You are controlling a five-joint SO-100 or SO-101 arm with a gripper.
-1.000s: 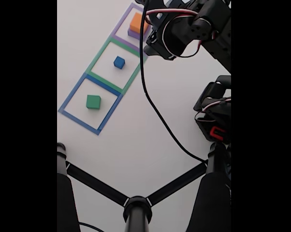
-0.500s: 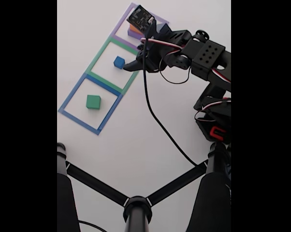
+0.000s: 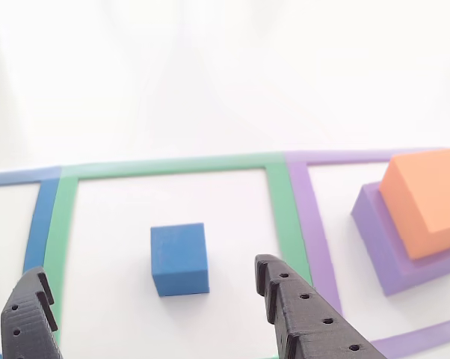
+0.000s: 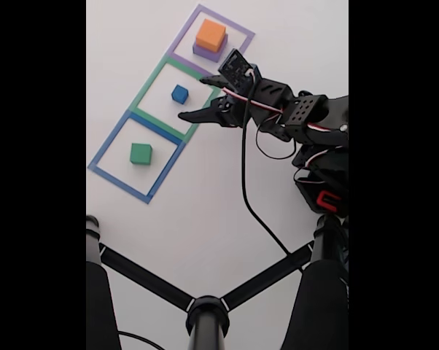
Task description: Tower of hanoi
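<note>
Reaching for the blue cube

The gripper (image 3: 154, 299) is hanging spread wide at the blue cube's (image 3: 179, 259) 6 o'clock in the other view; next it needs to go forward and squeeze.

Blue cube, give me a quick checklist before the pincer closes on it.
1. Pincer open: ok, wide apart.
2. Blue cube between the fingers: ok in the other view; fingertips are short of it.
3. Cube alone in the green tape square: ok.
4. Orange block on purple block, away from the approach: ok.
5. Green block sits apart in the blue tape square: ok.
6. Fingertip height above the table: cannot tell.
</note>
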